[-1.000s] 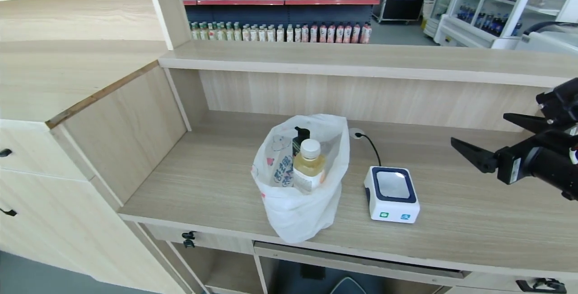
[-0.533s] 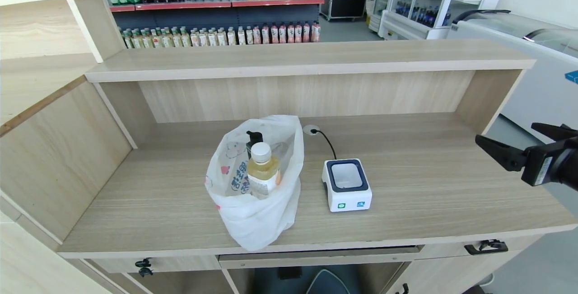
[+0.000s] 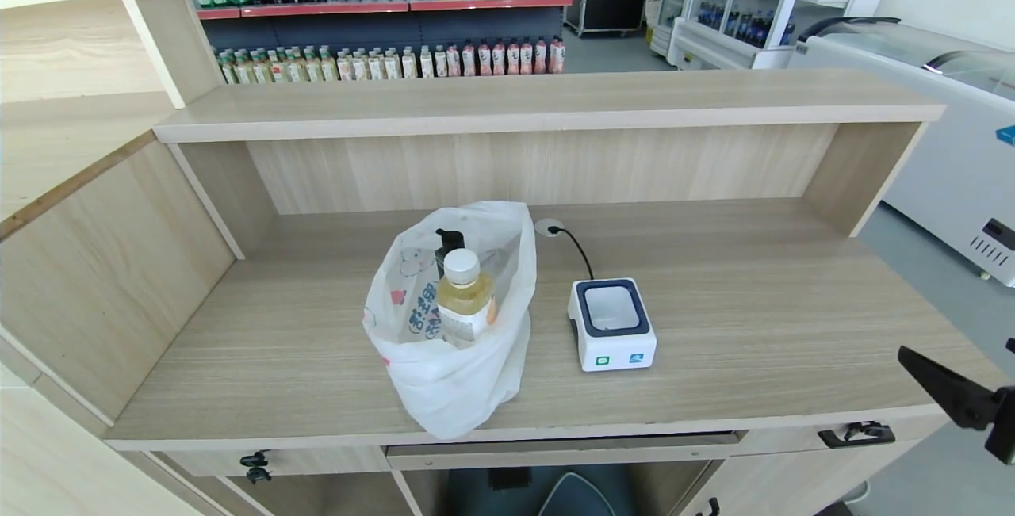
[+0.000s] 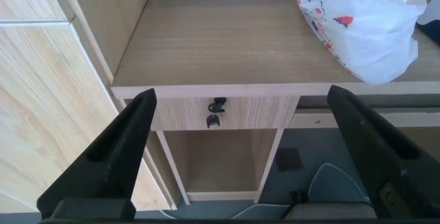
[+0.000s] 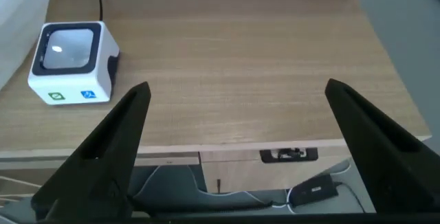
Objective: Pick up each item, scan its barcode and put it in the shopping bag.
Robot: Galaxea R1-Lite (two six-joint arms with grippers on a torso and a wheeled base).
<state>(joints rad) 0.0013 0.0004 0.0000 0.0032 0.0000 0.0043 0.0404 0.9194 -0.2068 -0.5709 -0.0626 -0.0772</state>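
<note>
The counter spans the head view. At centre, near its front edge, stands the bag, the scanner just right of it, two bottles inside the bag. Left gripper and right gripper are held well above counter height, jaws spread, empty. A rising arm could nudge the soft bag off the edge

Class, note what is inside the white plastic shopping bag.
A white-capped bottle of yellow drink stands in the white plastic shopping bag, a black pump-top bottle behind it. The bag covers anything lower.
</note>
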